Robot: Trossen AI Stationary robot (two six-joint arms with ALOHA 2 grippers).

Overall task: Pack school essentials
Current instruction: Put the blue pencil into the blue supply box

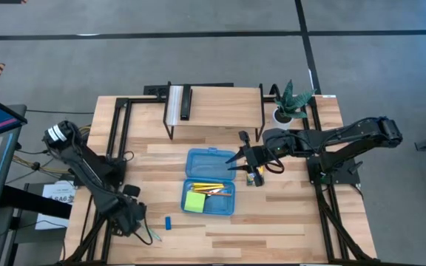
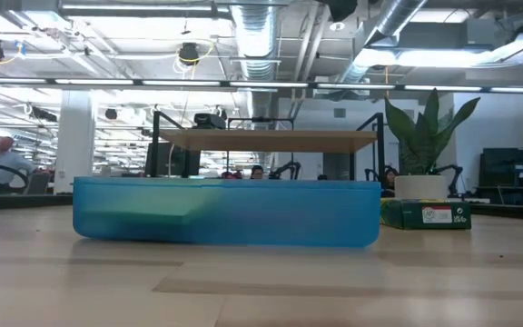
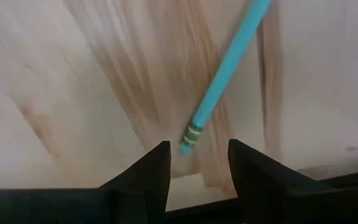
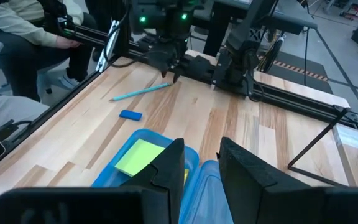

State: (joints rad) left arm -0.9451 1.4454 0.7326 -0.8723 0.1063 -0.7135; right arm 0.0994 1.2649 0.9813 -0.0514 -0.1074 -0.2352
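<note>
Pen: a slim light-blue pen (image 3: 229,68) with a banded end lies flat on the pale wooden bench (image 1: 287,222) near its front-left corner, its tip just beyond the left tool (image 3: 197,168).
Left tool: fingers parted narrowly and empty, hovering low with the pen's end in line with the gap; a close on that end alone would likely pivot the pen or roll it toward the bench edge.
Eraser: a small blue eraser (image 1: 168,222) rests just beside the pen, apart from it; a sweeping approach could knock it away.
Case: the blue translucent plastic case (image 1: 210,180) lies open mid-bench, holding a lime-green sticky-note pad (image 1: 194,200) and yellow and orange pencils (image 1: 211,189); a long pen dropped crosswise may bridge the rim.
Right tool: the right tool (image 1: 237,159) hangs at the case's right rim, fingers slightly apart, nothing held; the two arms could crowd over the case.
Crayon box: a yellow-green crayon box (image 2: 425,213) sits right of the case, unpacked.
</note>
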